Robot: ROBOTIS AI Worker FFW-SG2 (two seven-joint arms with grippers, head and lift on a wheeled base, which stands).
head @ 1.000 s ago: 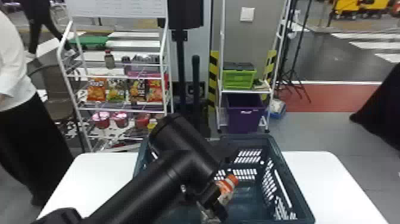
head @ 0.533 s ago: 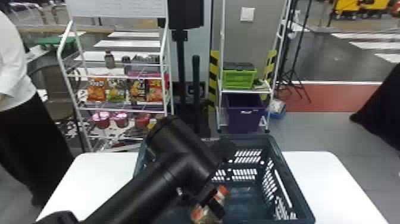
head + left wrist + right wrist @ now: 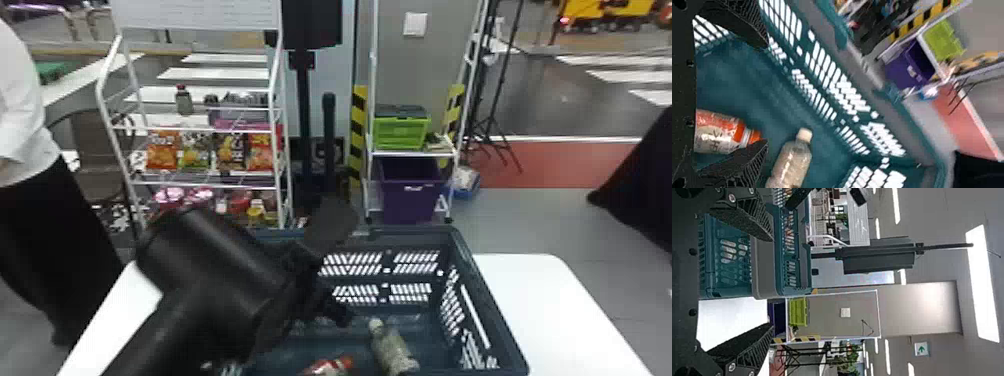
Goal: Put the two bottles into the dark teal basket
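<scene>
- I have my left gripper (image 3: 337, 282) over the dark teal basket (image 3: 492, 305), its arm coming in from the near left.
- Its jaws stand wide apart and have hold of nothing.
- The orange-capped bottle (image 3: 717, 134) lies on its side on the basket floor, one finger of those jaws partly overlapping it in my left wrist view.
- The pale-capped bottle (image 3: 392, 350) lies in the basket too, to the right of the orange-capped one, its cap towards the far side (so that's both bottles inside, by my count).
- My right gripper (image 3: 772, 284) is outside the basket; its jaws are also well open, with nothing between them.
- The basket sits on the white surface (image 3: 560, 305), which I can see to its left and right.
</scene>
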